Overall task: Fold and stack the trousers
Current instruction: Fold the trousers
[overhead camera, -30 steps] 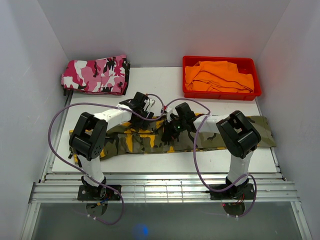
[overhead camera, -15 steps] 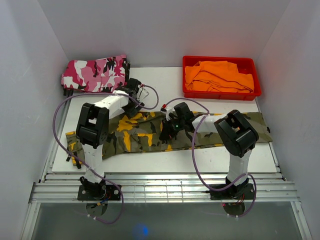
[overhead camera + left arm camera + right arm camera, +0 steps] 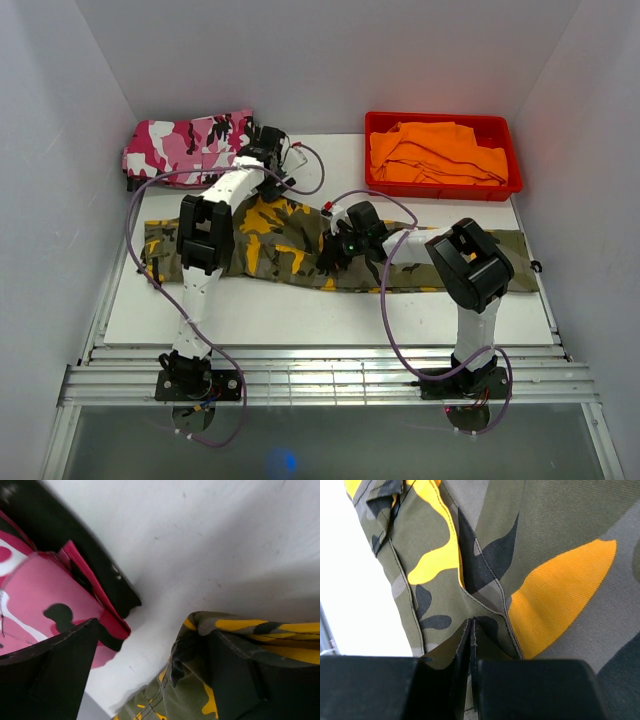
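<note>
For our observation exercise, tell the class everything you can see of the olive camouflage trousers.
The trousers are olive, black and yellow camouflage in woven cloth with stitched seams. They lie spread lengthwise across the table, rumpled at the middle, not yet folded. The right gripper has its jaws shut on a fold there; the left gripper, jaws apart, sits at their far edge.
</note>
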Controlling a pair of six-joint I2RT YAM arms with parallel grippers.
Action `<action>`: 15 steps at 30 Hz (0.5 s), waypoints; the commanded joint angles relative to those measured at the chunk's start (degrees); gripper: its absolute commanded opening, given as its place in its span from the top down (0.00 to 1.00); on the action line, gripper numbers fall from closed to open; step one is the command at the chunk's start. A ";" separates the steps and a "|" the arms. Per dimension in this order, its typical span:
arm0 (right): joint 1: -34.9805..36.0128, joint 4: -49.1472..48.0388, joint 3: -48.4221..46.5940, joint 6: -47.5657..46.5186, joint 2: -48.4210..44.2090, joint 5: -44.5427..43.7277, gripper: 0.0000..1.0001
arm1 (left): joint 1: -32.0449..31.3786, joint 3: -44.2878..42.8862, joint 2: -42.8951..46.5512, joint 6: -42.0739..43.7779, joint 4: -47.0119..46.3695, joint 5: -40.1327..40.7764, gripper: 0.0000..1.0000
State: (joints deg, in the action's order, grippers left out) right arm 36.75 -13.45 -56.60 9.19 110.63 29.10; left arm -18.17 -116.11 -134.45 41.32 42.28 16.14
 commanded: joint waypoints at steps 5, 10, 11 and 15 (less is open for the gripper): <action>-0.28 18.29 3.52 -5.32 5.74 -9.59 0.92 | 6.39 -8.35 7.88 -10.25 -5.01 -17.44 0.02; -0.28 20.57 0.97 -7.34 4.52 -6.69 0.89 | 9.73 -5.53 13.94 -21.35 -5.28 -25.53 0.02; -0.28 21.27 0.44 -7.69 3.90 -6.26 0.82 | 11.30 -4.66 14.74 -23.02 -5.19 -28.68 0.02; -0.28 22.59 -1.76 -8.93 0.30 -5.11 0.69 | 14.91 0.44 18.34 -30.05 -5.45 -31.95 0.02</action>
State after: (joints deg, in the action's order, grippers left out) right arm 36.77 -8.16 -60.29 4.05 110.24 27.55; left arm -8.14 -116.64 -124.97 19.33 43.53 -12.95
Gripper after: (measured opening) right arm 0.285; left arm 0.981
